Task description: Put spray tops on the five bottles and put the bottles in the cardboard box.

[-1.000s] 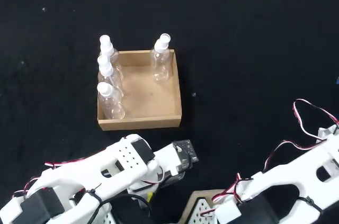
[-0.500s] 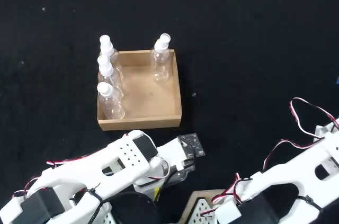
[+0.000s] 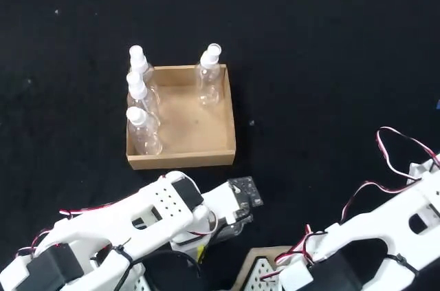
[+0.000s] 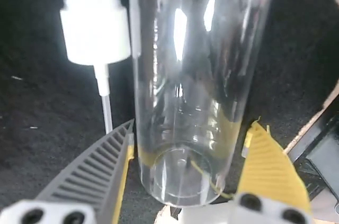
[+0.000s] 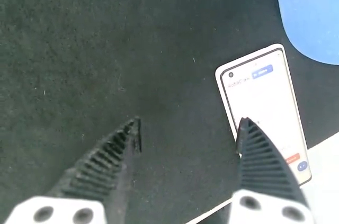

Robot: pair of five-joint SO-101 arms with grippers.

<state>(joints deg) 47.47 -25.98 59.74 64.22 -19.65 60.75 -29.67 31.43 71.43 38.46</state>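
Your left gripper (image 4: 193, 126) is open around the fifth bottle (image 4: 198, 49), clear with no top on it, and the fingers are standing on both sides near its base, not yet closed on it. Its neck end is running out of the wrist view, so you're not getting the opening. The loose spray top (image 4: 95, 28) is lying on the black cloth (image 4: 32, 102) just beside the bottle, with its dip tube pointing back toward the gripper. Its head is getting cut off at the frame edge.

In the high view the left arm (image 3: 137, 222) is covering most of that. The gripper is sitting under the wrist block (image 3: 242, 192) just in front of the cardboard box (image 3: 182, 161), and the bottle between its fingers is reading as no more than a glint.

In the box, a row of three bottles (image 3: 141, 98) is standing along the left wall and a corner bottle (image 3: 209, 78) is standing at the far right, all upright with tops on.

Your right gripper (image 5: 189, 126) is hanging over bare cloth with fingers spread wide and nothing between them. A phone (image 5: 262, 107) is lying face up, partly hidden behind one fingertip. A blue object (image 5: 312, 7) is getting cropped at the corner — can't tell what it is. The right arm (image 3: 385, 229) is running off the near edge of the high view.
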